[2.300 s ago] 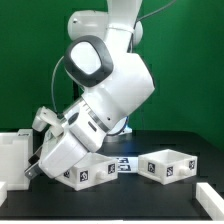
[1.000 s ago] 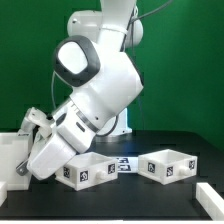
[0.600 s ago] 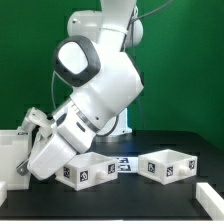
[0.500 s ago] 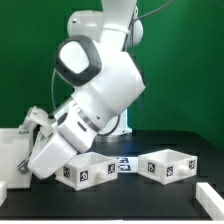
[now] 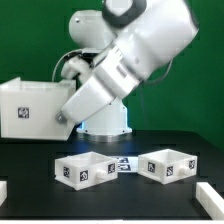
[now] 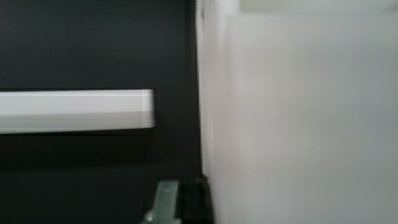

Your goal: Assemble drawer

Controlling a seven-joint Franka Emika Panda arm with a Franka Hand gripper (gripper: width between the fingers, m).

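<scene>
The large white boxy housing (image 5: 32, 108) hangs in the air at the exterior view's left, well above the black table, with one square tag on its facing side. My gripper (image 5: 65, 116) is at its right edge and shut on its wall. In the wrist view the housing (image 6: 302, 110) fills one side as a blurred white surface, and one finger (image 6: 169, 203) lies against its edge. Two small open-top trays (image 5: 86, 168) (image 5: 168, 164) stand on the table below, side by side, apart from the gripper.
The marker board (image 5: 122, 163) lies between the two trays. A white piece (image 5: 5, 188) sits at the table's front left and another (image 5: 210, 196) at the front right. A long white bar (image 6: 71, 110) shows in the wrist view. The robot base (image 5: 105, 122) stands behind.
The arm has swung up from its low pose at the left. The housing, which stood on the table at the left edge, is now lifted high above it.
</scene>
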